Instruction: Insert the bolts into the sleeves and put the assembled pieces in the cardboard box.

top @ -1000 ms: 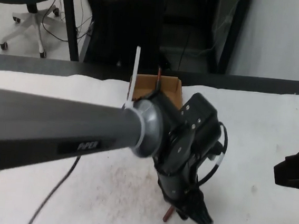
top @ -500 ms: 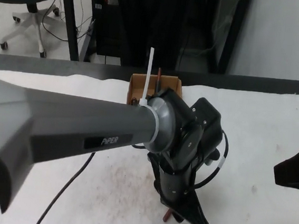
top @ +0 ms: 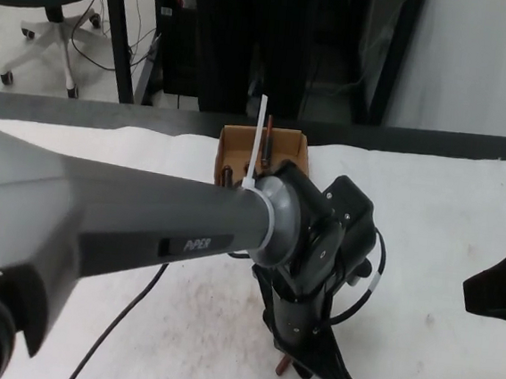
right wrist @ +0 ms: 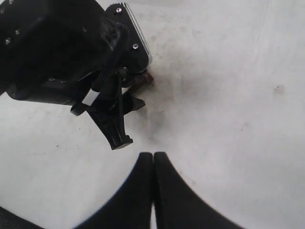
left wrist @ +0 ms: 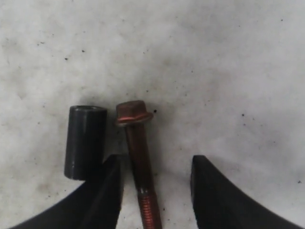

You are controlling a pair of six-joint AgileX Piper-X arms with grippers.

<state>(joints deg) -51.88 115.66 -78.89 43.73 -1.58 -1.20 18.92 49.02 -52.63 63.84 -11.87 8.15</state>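
Left arm: my grey left arm (top: 124, 222) runs from the near left to mid-bench, with a white plastic zip tie (top: 257, 145) sticking up at its wrist.
Sleeve: a short black cylindrical sleeve (left wrist: 86, 141) lies flat on the speckled white cloth (top: 447, 217), just outside one finger of the left gripper (left wrist: 156, 167).
Bolt: a copper-coloured hex flange bolt (left wrist: 136, 143) lies beside the sleeve, parallel to it and slightly apart, with its head level with the sleeve's far end.
Left gripper fingers: spread, straddling the bolt's shank. The shank sits close to the sleeve-side finger; I can't tell if they touch.
Box: an open brown cardboard box (top: 240, 135) stands at the bench's far edge behind the left wrist. Copper-coloured pieces poke up inside; I can't make out more than that.
Right gripper: my black right gripper (right wrist: 153, 167) hangs over bare cloth, well apart to the right, fingers pressed together and holding nothing.
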